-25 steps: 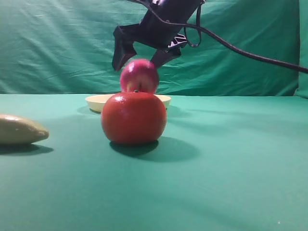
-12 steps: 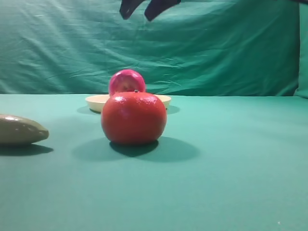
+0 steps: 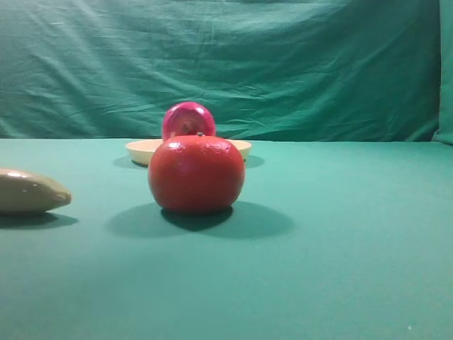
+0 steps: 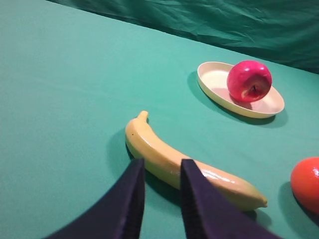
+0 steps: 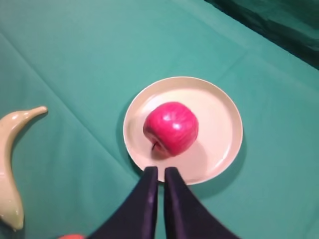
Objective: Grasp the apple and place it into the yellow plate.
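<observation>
The apple (image 3: 187,119) (image 4: 249,80) (image 5: 171,128), glossy pinkish-red, lies in the yellow plate (image 3: 141,149) (image 4: 212,79) (image 5: 219,129) with nothing touching it. In the exterior high view the orange-red fruit hides its lower half. My right gripper (image 5: 160,170) hangs well above the plate's near rim, shut and empty, and is out of the exterior high view. In the left wrist view my left gripper (image 4: 162,162) hovers over the table by the banana, its jaws a little apart with nothing between them.
A glossy orange-red round fruit (image 3: 197,173) (image 4: 306,181) stands in front of the plate. A pale yellow banana (image 4: 154,147) (image 3: 28,190) (image 5: 10,144) lies to the left. Green cloth covers the table, and a green curtain hangs behind it.
My right gripper let go of the apple, rose out of the exterior high view and shut. The apple dropped into the plate and settled slightly left.
</observation>
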`<state>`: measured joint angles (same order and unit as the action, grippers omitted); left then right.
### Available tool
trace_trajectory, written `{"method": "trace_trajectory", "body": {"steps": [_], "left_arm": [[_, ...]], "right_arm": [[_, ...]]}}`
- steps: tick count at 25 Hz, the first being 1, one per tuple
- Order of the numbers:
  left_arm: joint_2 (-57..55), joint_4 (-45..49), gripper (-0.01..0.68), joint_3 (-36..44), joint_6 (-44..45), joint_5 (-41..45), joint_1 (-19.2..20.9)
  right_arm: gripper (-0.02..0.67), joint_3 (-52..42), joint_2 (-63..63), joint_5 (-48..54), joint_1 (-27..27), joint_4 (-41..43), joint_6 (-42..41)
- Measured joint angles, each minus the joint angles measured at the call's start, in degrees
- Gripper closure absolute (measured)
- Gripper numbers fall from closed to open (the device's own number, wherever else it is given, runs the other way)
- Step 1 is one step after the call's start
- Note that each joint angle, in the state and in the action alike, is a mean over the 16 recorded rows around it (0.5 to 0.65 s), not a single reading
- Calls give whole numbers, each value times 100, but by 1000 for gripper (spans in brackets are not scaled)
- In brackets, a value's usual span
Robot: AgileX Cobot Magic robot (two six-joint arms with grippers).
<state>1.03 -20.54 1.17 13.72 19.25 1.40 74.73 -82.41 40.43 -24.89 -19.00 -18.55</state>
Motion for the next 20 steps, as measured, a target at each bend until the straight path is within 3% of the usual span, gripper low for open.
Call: {"method": "trace_trajectory", "body": {"steps": [10,20], "left_arm": [[0,0,516,0,0,0,0],[0,0,516,0,0,0,0]], "right_arm": [[649,-2418,1957,-1165,0,-82,80],[649,-3545,3525,-1141,0,-68,84]]}}
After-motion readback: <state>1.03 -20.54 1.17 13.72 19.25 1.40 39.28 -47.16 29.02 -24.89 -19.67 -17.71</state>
